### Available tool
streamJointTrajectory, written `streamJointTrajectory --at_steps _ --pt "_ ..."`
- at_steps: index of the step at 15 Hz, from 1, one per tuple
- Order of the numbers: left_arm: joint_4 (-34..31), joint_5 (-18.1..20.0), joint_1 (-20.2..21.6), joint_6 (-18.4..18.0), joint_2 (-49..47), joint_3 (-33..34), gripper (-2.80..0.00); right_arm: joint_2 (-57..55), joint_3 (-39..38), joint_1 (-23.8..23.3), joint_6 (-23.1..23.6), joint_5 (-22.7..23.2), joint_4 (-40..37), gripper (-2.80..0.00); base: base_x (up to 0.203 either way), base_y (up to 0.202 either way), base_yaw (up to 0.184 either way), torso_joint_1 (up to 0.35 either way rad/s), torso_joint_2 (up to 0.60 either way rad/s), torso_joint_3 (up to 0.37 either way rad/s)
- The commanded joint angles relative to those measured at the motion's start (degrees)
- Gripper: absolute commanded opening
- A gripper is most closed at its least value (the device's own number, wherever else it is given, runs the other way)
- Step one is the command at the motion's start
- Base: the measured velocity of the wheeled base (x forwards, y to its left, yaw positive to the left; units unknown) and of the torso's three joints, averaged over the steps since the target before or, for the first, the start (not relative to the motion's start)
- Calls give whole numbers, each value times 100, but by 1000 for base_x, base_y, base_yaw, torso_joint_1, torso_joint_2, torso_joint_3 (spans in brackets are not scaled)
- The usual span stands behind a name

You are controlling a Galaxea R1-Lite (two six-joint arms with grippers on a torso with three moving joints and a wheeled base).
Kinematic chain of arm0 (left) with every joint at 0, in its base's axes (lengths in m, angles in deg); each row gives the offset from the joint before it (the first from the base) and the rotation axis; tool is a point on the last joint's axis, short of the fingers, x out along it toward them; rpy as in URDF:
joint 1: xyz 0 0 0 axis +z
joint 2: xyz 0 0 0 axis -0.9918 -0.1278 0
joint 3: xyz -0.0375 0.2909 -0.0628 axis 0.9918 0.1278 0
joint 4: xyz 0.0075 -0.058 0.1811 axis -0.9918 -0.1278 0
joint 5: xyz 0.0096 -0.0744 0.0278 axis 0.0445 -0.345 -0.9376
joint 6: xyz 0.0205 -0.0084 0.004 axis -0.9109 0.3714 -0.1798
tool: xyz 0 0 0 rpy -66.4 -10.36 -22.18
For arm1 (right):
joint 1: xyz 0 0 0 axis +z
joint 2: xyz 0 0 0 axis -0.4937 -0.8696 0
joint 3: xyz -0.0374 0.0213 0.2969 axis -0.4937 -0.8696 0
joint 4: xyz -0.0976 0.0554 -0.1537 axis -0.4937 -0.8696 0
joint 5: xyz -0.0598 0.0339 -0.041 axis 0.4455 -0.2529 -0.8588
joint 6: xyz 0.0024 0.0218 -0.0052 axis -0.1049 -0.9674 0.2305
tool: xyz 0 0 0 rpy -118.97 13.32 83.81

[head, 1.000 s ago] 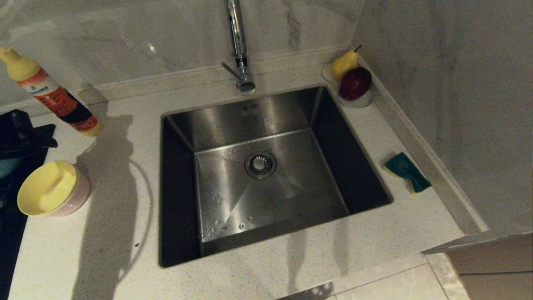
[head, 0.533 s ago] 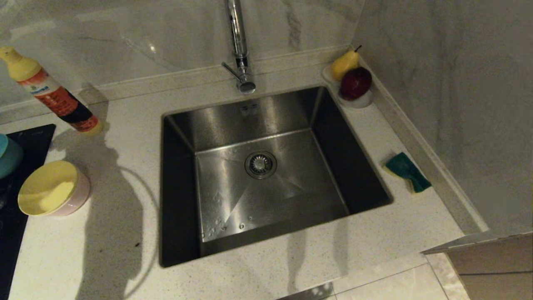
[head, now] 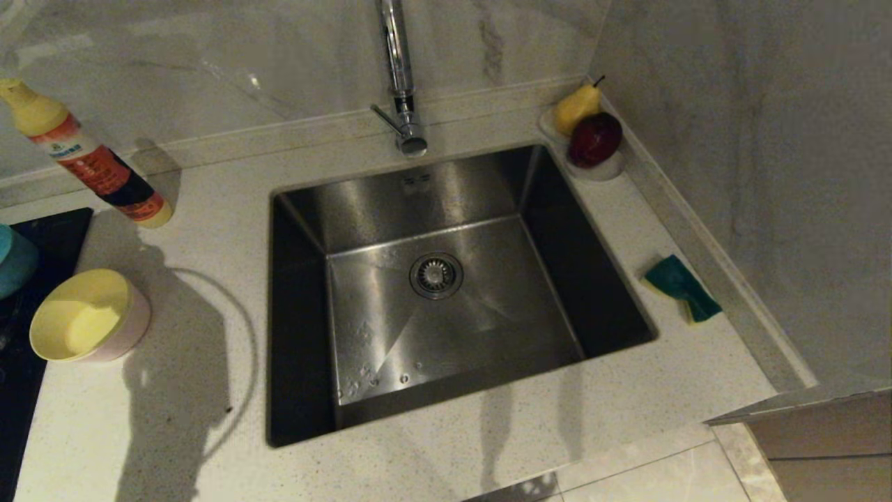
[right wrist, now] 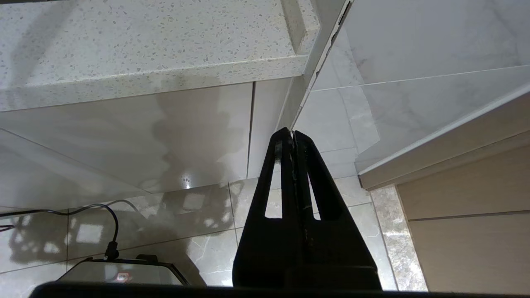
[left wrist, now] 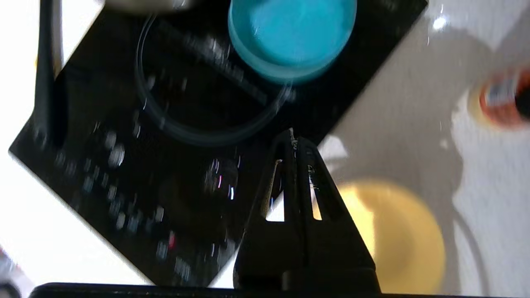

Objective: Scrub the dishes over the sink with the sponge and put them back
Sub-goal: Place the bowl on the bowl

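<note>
Yellow bowl (head: pixel 80 315) with a pink outside is on the surface (head: pixel 174 390); blue bowl (left wrist: pixel 292 35) sits on the hob (left wrist: pixel 124 165). Sink (head: pixel 446 293) is bare. Sponge (head: pixel 681 287) lies right of it. Left claw (left wrist: pixel 293 140) and right claw (right wrist: pixel 292 136) are closed, holding nothing.

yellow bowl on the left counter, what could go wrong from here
1. The yellow bowl stands close to the black cooktop and the light blue bowl, so the shut left gripper could knock either.
2. The sponge lies across the sink, beside the wall, while the right gripper, also shut, hangs above counter level.
</note>
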Motion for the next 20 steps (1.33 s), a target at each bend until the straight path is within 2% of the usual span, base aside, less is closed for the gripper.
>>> streamJointTrajectory --at_steps 1,2,3,9,12,17,20 --pt "161 19 10 -56 -706 -369 -280 1 0 7 4 2 -2 -280 0 0 0 0 0 0" --pt "199 35 9 -110 -929 -615 -280 1 0 -2 4 2 -2 -280 0 0 0 0 0 0" --pt "215 71 8 -149 -1146 -817 0 1 0 -2 4 2 -2 -280 0 0 0 0 0 0" --pt "234 597 3 -195 -2029 -1893 0 1 0 5 4 2 -2 -280 0 0 0 0 0 0" --pt "271 628 8 -274 -2373 -2127 0 1 0 0 4 2 -2 -280 0 0 0 0 0 0" --pt "520 954 1 -266 -2883 -2531 0 1 0 -2 4 2 -2 -280 0 0 0 0 0 0" --pt "863 1210 -7 -290 -3046 -2551 0 1 0 -2 4 2 -2 -280 0 0 0 0 0 0"
